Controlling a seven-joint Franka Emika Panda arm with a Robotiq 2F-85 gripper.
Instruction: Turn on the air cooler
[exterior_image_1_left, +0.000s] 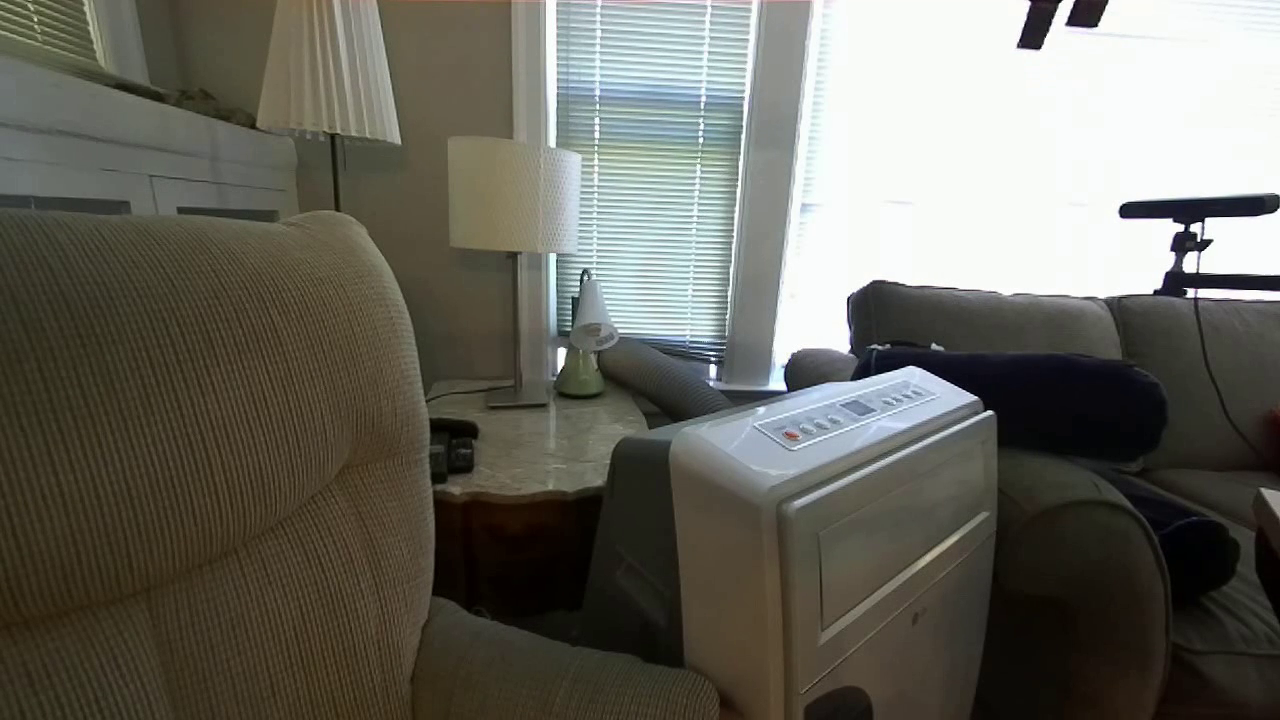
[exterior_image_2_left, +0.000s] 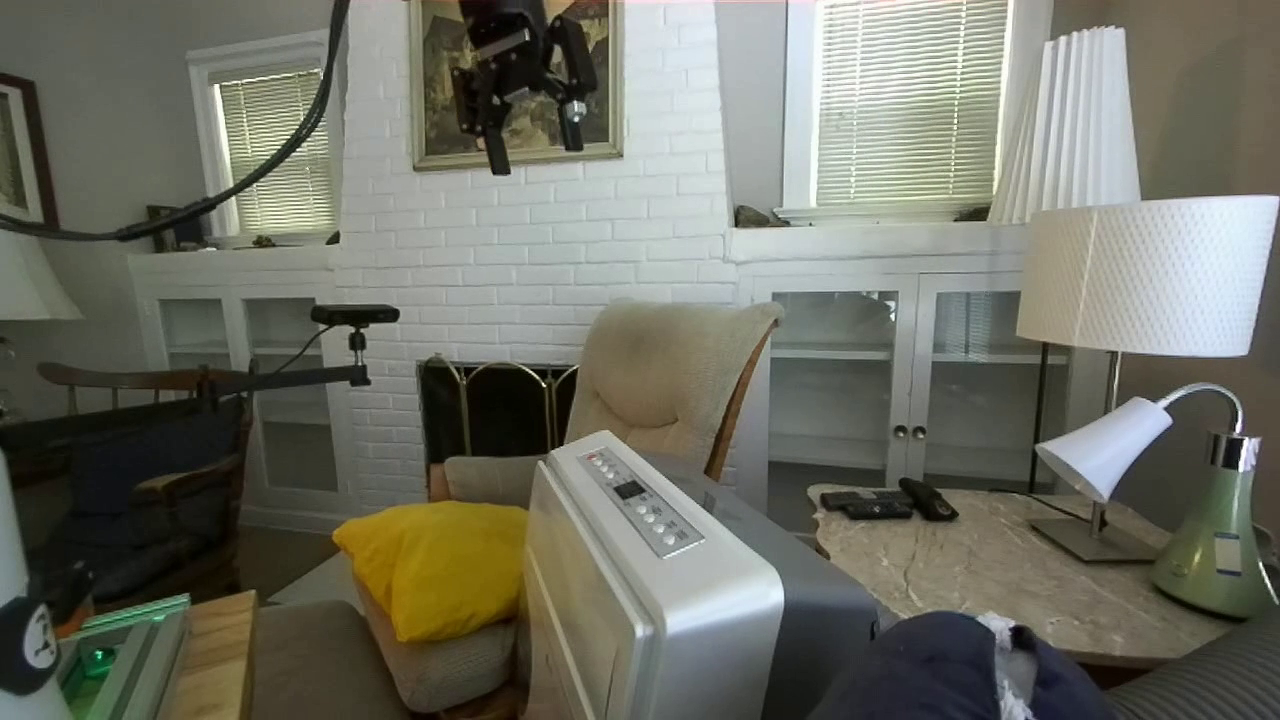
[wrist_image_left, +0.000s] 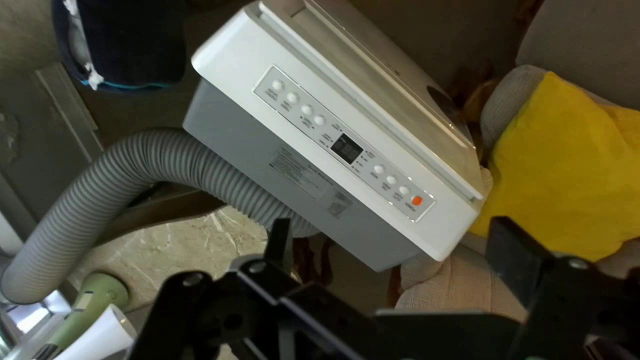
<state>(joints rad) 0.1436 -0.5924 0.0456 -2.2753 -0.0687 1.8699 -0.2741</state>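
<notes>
Living room, white brick wall (exterior_image_2_left: 540, 250) | air cooler (exterior_image_1_left: 880, 560) between armchair (exterior_image_1_left: 220, 430) and couch (exterior_image_1_left: 1080, 570) | gripper (exterior_image_2_left: 535, 148) well above, fingers (wrist_image_left: 515, 255) spread, holding nothing | best: bring them together, aim for orange button (wrist_image_left: 416, 200), probably power, press square to panel (wrist_image_left: 369, 165)

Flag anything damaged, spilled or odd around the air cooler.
The navy bundle near the air cooler looks odd: at one end, ragged white edges flank a grey strip, as if frayed or torn, though that could be its design. No spill shows.
</notes>
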